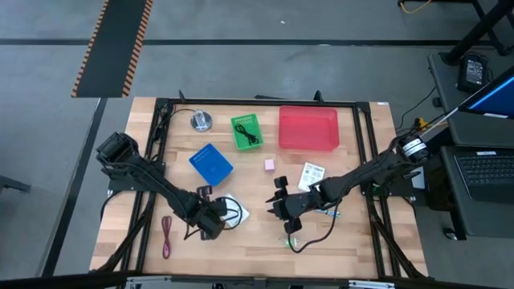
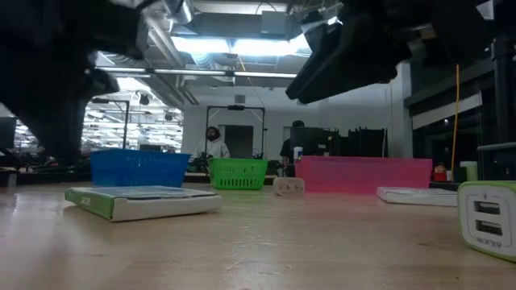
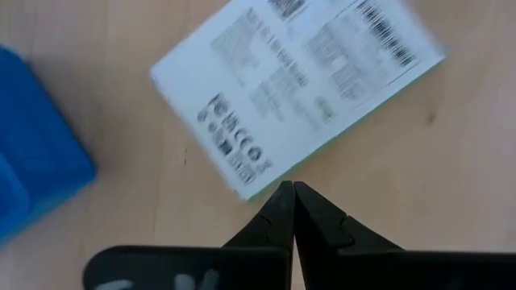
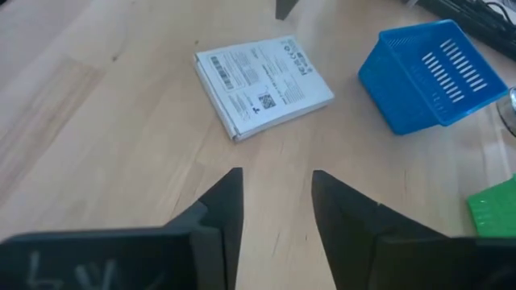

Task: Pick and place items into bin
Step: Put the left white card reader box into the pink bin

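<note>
Largest, the red rectangular plastic bin [image 1: 308, 128] sits at twelve o'clock on the wooden table [image 1: 353, 241], apparently empty. The blue plastic basket [image 1: 211, 164] and green basket [image 1: 246, 132] lie toward eleven. One white green-edged packet [image 1: 233, 211] lies at seven, beneath the left gripper [image 1: 210, 228], whose fingers are closed on nothing. The right gripper [image 1: 279, 198], spread and unladen, hovers centrally. Judged step: approach. Next: the left fingers need spreading before seizing the packet.

Bare wood between blue bin [image 1: 211, 163] and red bin [image 1: 308, 128], pink cube [image 1: 270, 164] in the gap
</note>
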Available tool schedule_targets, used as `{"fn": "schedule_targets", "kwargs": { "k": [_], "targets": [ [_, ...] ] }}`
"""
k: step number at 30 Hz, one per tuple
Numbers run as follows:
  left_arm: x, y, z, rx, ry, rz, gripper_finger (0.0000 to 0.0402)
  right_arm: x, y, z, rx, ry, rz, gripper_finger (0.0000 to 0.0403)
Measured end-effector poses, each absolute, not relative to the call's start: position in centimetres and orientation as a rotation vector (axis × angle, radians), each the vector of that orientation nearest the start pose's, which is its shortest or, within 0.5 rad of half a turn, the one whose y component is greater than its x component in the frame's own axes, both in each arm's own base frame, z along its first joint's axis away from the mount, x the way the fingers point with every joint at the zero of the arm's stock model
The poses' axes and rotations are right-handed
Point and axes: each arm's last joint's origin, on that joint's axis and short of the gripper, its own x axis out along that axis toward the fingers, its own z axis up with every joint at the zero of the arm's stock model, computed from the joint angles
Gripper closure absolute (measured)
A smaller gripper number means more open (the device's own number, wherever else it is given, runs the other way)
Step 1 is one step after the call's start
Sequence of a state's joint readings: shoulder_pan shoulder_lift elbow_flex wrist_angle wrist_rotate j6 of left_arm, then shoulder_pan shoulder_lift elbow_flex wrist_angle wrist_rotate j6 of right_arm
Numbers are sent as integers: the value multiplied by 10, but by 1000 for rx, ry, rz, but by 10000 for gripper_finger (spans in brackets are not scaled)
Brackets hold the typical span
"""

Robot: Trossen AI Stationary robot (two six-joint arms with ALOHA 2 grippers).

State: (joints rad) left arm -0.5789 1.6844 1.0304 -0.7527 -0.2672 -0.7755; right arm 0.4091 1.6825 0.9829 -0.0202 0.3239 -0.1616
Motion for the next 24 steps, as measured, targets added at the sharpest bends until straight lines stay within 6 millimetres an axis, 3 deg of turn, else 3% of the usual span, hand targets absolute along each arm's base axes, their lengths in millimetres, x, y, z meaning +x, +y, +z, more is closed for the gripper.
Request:
{"fn": "schedule_targets", "kwargs": {
  "k": [24],
  "targets": [
    [255, -135, 152, -100, 1254, 297, 400, 322, 130, 191, -410, 667, 136, 273]
  ]
}}
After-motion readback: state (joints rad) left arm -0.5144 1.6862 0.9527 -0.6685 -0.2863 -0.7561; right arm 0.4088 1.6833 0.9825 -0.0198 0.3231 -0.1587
